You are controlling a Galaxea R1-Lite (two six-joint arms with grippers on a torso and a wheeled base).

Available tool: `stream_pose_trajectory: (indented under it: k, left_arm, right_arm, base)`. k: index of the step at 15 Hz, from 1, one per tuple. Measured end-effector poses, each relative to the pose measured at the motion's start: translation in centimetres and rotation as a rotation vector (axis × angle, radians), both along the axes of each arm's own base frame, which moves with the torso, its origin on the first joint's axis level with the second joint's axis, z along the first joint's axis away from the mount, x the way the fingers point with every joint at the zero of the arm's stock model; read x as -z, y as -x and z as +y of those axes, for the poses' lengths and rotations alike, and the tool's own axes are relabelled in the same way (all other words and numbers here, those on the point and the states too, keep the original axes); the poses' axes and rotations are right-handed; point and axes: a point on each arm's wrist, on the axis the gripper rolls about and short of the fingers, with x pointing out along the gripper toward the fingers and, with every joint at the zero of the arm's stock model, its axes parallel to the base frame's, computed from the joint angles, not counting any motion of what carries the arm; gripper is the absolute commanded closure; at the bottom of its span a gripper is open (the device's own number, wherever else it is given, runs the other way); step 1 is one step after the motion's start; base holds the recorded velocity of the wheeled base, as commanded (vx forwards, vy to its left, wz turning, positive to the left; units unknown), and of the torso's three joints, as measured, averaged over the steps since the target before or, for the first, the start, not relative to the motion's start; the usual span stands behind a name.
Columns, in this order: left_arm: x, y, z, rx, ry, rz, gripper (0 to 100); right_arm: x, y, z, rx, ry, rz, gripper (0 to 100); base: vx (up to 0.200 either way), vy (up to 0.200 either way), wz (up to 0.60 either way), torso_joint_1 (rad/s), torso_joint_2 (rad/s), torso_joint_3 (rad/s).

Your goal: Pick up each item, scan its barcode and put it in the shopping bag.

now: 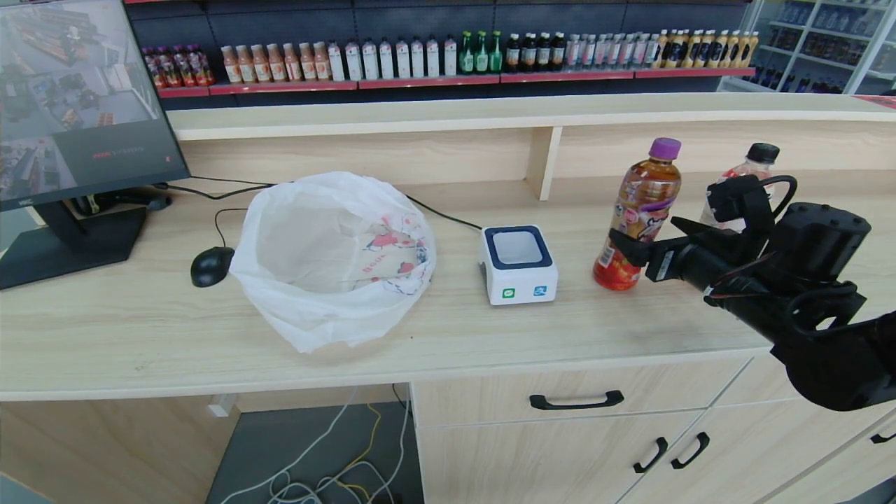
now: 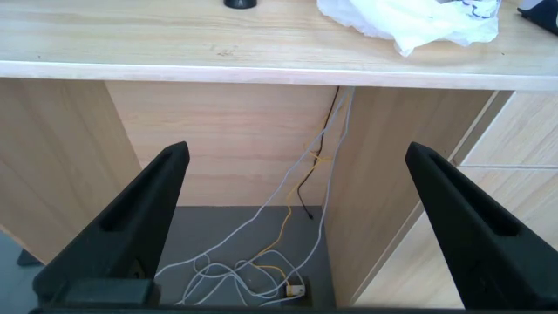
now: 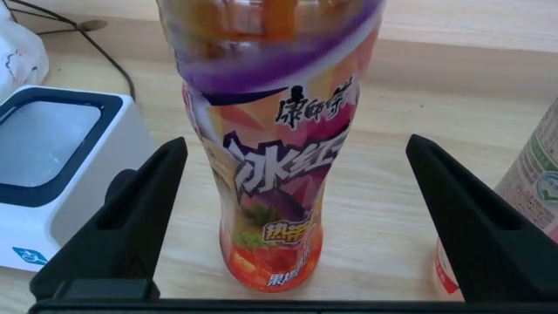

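Two bottles are standing on the counter [image 1: 140,336]: one purple-capped bottle [image 1: 638,217] and one black-capped bottle [image 1: 750,170]. One shopping bag [image 1: 329,259], one scanner [image 1: 519,264], one mouse [image 1: 211,266] and one monitor [image 1: 77,91] are sitting there too. Shelf bottles [image 1: 448,56] are lining the wall behind, too many to count.

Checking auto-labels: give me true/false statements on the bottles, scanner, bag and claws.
1. The right claw is open, facing the purple-capped bottle. True.
2. That bottle lies on its side. False: it stands upright on the counter.
3. The scanner sits between the shopping bag and that bottle. True.
4. The left claw is shut on the bag. False: the left claw is open, below the counter edge.
5. The black-capped bottle is in the bag. False: the black-capped bottle stands on the counter.
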Motion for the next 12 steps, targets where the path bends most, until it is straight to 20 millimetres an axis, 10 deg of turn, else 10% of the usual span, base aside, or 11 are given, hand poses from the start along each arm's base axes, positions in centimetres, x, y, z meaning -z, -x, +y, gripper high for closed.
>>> stream_pose_trajectory:
  k: [12]
  left_arm:
    - [0.0, 0.0, 0.0, 0.0, 0.001, -0.002, 0]
  right_arm:
    - [0.3, -2.9, 0.2, 0.008, -0.019, -0.021, 0]
  base:
    - [0.0, 0.0, 0.0, 0.0, 0.0, 0.0]
